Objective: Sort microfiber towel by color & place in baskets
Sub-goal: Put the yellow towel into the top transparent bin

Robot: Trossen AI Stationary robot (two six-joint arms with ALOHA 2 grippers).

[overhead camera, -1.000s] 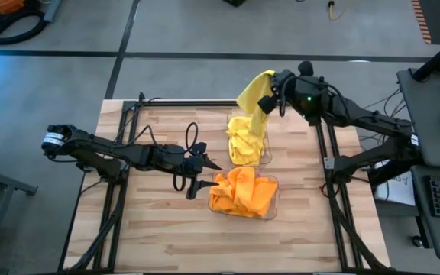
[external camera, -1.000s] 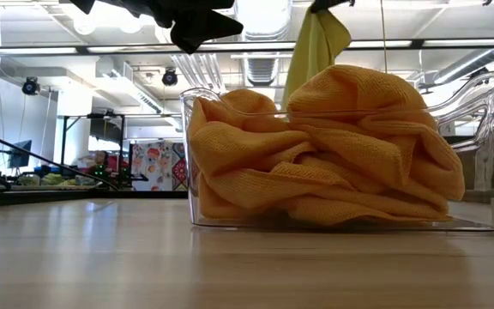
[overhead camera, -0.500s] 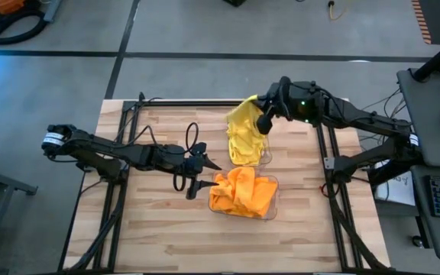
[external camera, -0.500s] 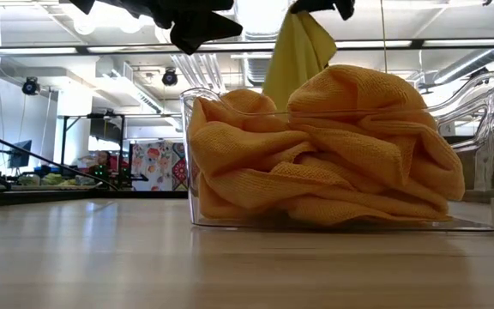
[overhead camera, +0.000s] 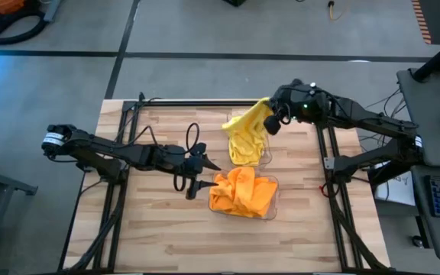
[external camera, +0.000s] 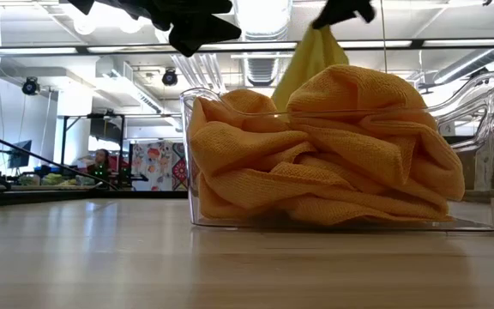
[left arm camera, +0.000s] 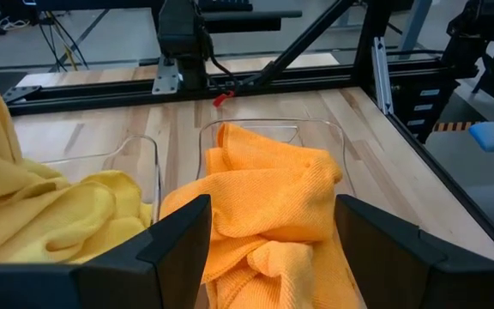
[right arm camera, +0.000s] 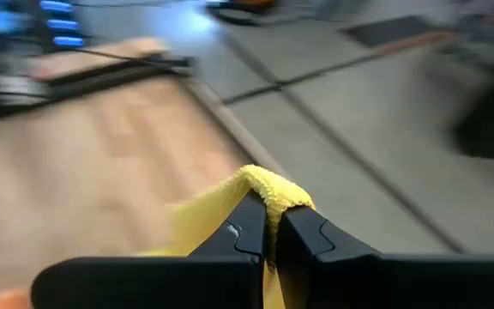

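Two clear baskets stand mid-table. The near basket (overhead camera: 275, 185) is filled with crumpled orange towels (overhead camera: 241, 192); the far basket (overhead camera: 269, 156) holds yellow towels (overhead camera: 243, 147). My right gripper (overhead camera: 270, 120) hovers over the far basket's far end, shut on one yellow towel (overhead camera: 250, 116) that drapes down to the yellow pile. My left gripper (overhead camera: 205, 174) stands open just left of the near basket, touching nothing; in its wrist view the orange towels (left arm camera: 273, 202) lie ahead between its fingers (left arm camera: 178, 245). My right gripper pinches a bunched fold of the yellow towel (right arm camera: 274, 190) between its two shut fingers (right arm camera: 245, 230). The fingers come from the table's right, slanting slightly downward. The towel hangs slack below them, and its lower part (overhead camera: 239, 134) rests on the yellow pile in the far basket.
Bare wooden tabletop (overhead camera: 159, 221) lies left of and in front of the baskets. Black frame rails run along the table's far edge (overhead camera: 182, 103) and right side (overhead camera: 321, 153). In the low view the near basket's clear wall (external camera: 487, 129) blocks the far basket.
My right gripper has sunk toward the far basket and turned at the wrist, staying shut on the yellow towel. The towel, which was held up high beyond the basket's far end, has come down so that it drapes onto the yellow pile.
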